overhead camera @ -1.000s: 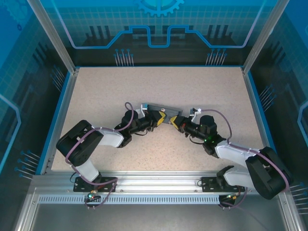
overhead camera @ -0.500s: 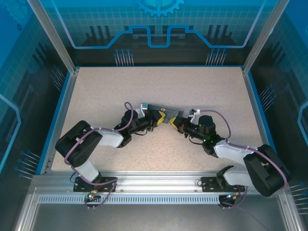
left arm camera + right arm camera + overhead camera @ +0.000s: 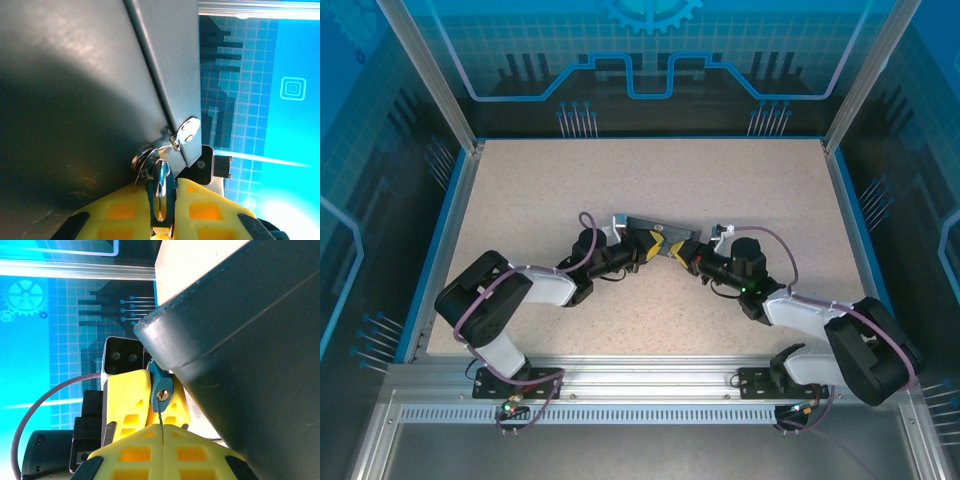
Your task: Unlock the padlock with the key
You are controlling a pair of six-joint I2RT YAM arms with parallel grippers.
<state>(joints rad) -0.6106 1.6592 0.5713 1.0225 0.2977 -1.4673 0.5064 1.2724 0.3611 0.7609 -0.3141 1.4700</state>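
The key [image 3: 161, 416], a thin dark sliver pinched edge-on in the closed tips of the right gripper [image 3: 162, 427], points straight ahead of those tips at the brass keyway of the blue padlock [image 3: 161, 392]. It reaches the keyway, though how deep it sits cannot be told. Over the past second the right gripper has edged slightly closer to the left gripper [image 3: 161, 187], which is clamped on the padlock's body. The lock appears to hang from the hasp [image 3: 187, 132] of the grey box [image 3: 75, 100] just beyond the left fingers. The small advance suggests the key is being fed in rather than turned, and nothing shows the shackle released. From above, the two grippers meet nose to nose at the box's near side, mid-table [image 3: 740, 180].
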